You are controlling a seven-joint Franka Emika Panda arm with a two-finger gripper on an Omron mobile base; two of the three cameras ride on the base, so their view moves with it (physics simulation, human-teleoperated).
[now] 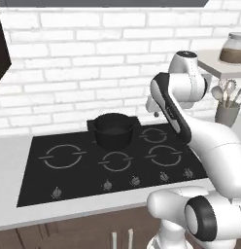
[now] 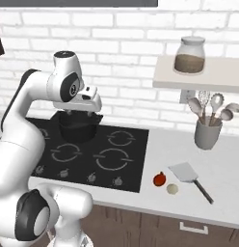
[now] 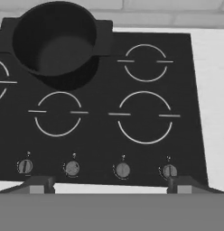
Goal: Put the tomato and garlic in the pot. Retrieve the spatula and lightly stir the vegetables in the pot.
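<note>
One pot (image 3: 54, 43) beyond the open hand (image 3: 109, 182).

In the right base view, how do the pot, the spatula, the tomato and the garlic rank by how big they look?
1. pot
2. spatula, counting its handle
3. tomato
4. garlic, only slightly smaller than the tomato

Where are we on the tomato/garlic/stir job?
Nothing done yet. The pot looks empty on the stove. Tomato, garlic and spatula lie on the counter right of the stove. The gripper is open, holding nothing. Left: both loads, fetching the spatula, stirring.
</note>
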